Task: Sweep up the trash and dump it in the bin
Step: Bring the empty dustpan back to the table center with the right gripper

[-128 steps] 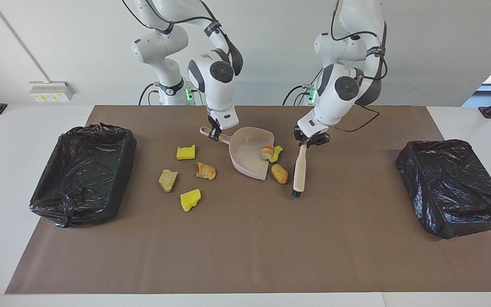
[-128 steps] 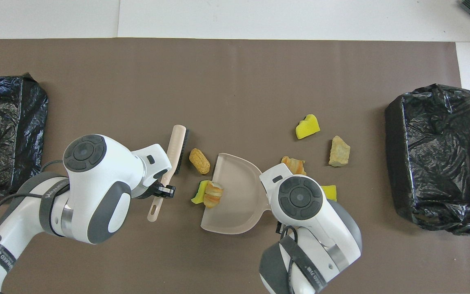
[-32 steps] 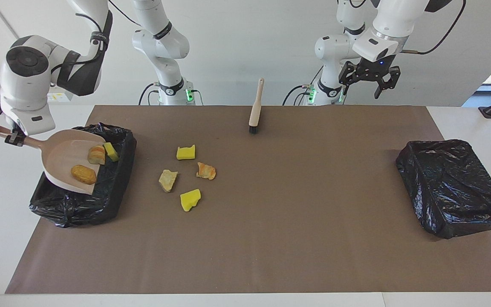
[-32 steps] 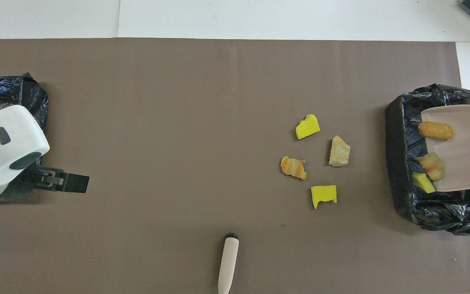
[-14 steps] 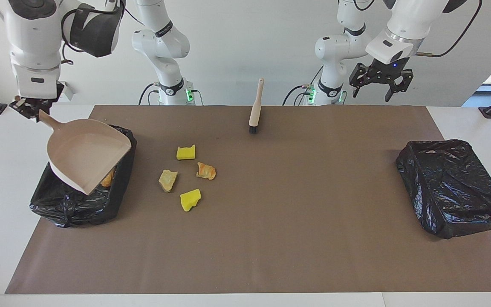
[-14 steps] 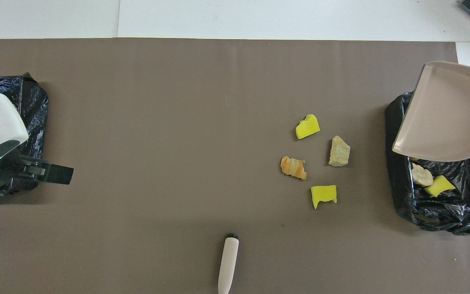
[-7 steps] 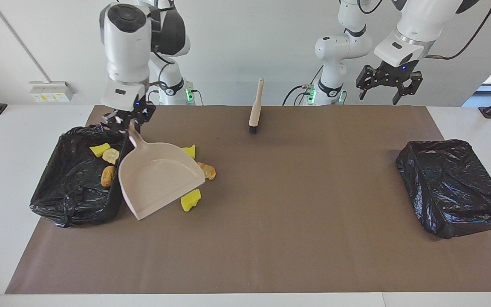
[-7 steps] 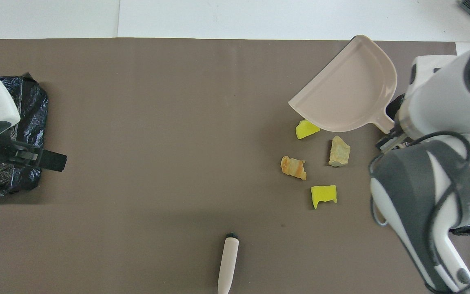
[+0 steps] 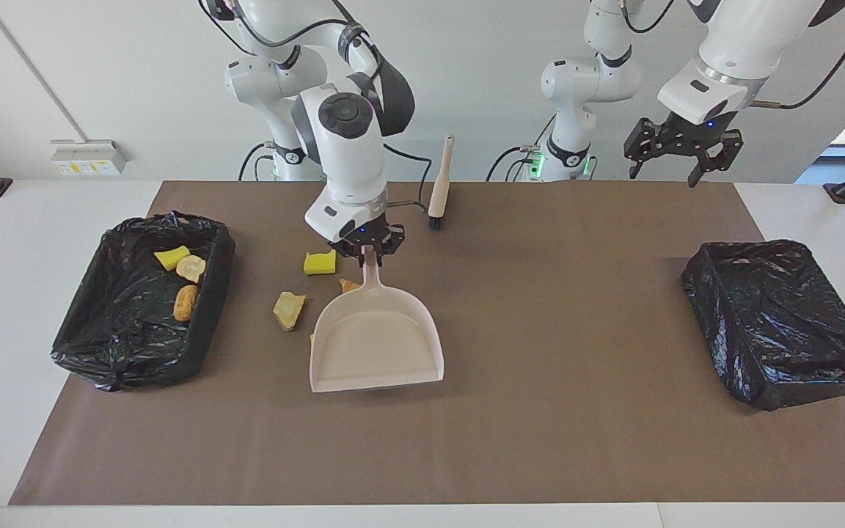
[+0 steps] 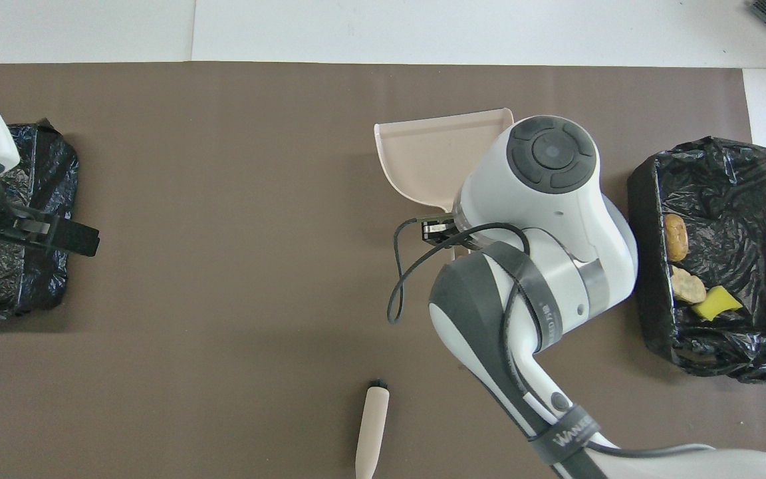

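Note:
My right gripper [image 9: 368,253] is shut on the handle of the pale pink dustpan [image 9: 376,345], which hangs low over the mat with its mouth facing away from the robots. It is empty. Loose trash lies beside it toward the right arm's end: a yellow chunk [image 9: 320,262], a tan piece [image 9: 288,309] and a brown piece [image 9: 350,284] half hidden by the handle. Three lumps lie in the black-lined bin [image 9: 206,323]: yellow [image 9: 172,257], tan [image 9: 191,268] and brown [image 9: 185,302]. In the overhead view the right arm covers the loose trash; the dustpan [image 10: 423,156] and bin [image 10: 649,219] show. My left gripper [image 9: 685,150] is open, raised and waiting.
The beige brush [image 9: 439,191] lies on the mat near the robots' edge, also in the overhead view [image 10: 373,426]. A second black-lined bin [image 9: 782,323] stands at the left arm's end, below the left gripper [image 10: 57,234] in the overhead view.
The right arm tipped three lumps into the bin, then swung the empty dustpan from over the bin to the middle of the mat beside the loose trash. The left gripper opened and rose, moving aside.

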You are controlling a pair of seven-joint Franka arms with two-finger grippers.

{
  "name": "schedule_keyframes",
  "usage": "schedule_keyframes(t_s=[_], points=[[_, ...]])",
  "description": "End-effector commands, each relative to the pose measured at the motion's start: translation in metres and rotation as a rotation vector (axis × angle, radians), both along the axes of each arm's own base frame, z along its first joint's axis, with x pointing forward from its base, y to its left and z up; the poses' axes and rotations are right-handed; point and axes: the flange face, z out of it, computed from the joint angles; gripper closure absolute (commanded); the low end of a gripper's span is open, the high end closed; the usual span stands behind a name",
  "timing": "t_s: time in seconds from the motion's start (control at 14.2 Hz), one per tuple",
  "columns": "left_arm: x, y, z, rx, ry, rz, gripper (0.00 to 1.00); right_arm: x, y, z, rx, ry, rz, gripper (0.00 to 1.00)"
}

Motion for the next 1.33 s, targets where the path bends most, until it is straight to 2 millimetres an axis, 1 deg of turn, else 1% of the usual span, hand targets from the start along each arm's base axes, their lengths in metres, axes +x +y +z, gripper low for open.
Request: schedule_keyframes(t_s=[0.0, 0.07, 0.21, 0.28, 0.35, 0.49, 0.63, 0.77, 0.84, 0.91, 0.98, 1.05, 1.12, 1.19, 1.26], points=[[-0.001, -0.002, 0.013, 0.015, -0.017, -0.005, 0.00, -0.007, 0.057, -0.022, 0.055, -0.016, -0.138, 1.00], [-0.002, -0.001, 0.013, 0.016, -0.018, 0.000, 0.00, -0.011, 0.073, -0.030, 0.069, -0.024, -0.169, 1.00], [-0.002, 0.000, 0.012, 0.012, -0.014, 0.005, 0.00, -0.022, 0.106, -0.058, 0.087, -0.001, -0.202, 1.00], [-0.002, 0.000, 0.012, 0.012, -0.014, 0.007, 0.00, -0.025, 0.118, -0.073, 0.104, 0.014, -0.203, 1.00], [-0.003, 0.001, 0.012, 0.013, -0.014, 0.013, 0.00, -0.028, 0.125, -0.080, 0.110, 0.011, -0.190, 1.00], [-0.003, -0.002, 0.012, 0.012, -0.016, 0.007, 0.00, -0.025, 0.129, -0.085, 0.132, -0.015, -0.167, 1.00], [-0.001, -0.002, 0.010, 0.012, -0.013, 0.007, 0.00, -0.032, 0.137, -0.092, 0.132, -0.011, -0.122, 1.00], [-0.001, -0.004, 0.010, 0.011, -0.012, 0.005, 0.00, -0.034, 0.138, -0.096, 0.127, -0.005, -0.108, 1.00], [0.000, -0.006, 0.008, 0.011, -0.009, 0.002, 0.00, -0.036, 0.138, -0.099, 0.126, 0.001, -0.097, 0.96], [0.000, -0.011, 0.007, 0.013, -0.010, -0.007, 0.00, -0.039, 0.136, -0.103, 0.119, 0.007, -0.079, 0.83], [0.003, -0.010, 0.006, 0.008, -0.021, -0.005, 0.00, -0.039, 0.136, -0.103, 0.117, 0.009, -0.050, 0.66], [0.004, -0.009, 0.007, 0.008, -0.027, -0.003, 0.00, -0.040, 0.134, -0.104, 0.113, 0.012, -0.016, 0.40], [0.004, -0.009, 0.007, 0.007, -0.029, -0.003, 0.00, -0.040, 0.134, -0.104, 0.113, 0.011, 0.010, 0.20], [0.004, -0.009, 0.008, 0.007, -0.030, -0.003, 0.00, -0.040, 0.134, -0.104, 0.111, 0.011, 0.015, 0.12], [0.003, -0.008, 0.010, 0.013, -0.036, 0.005, 0.00, -0.040, 0.134, -0.104, 0.107, 0.010, 0.017, 0.00]])
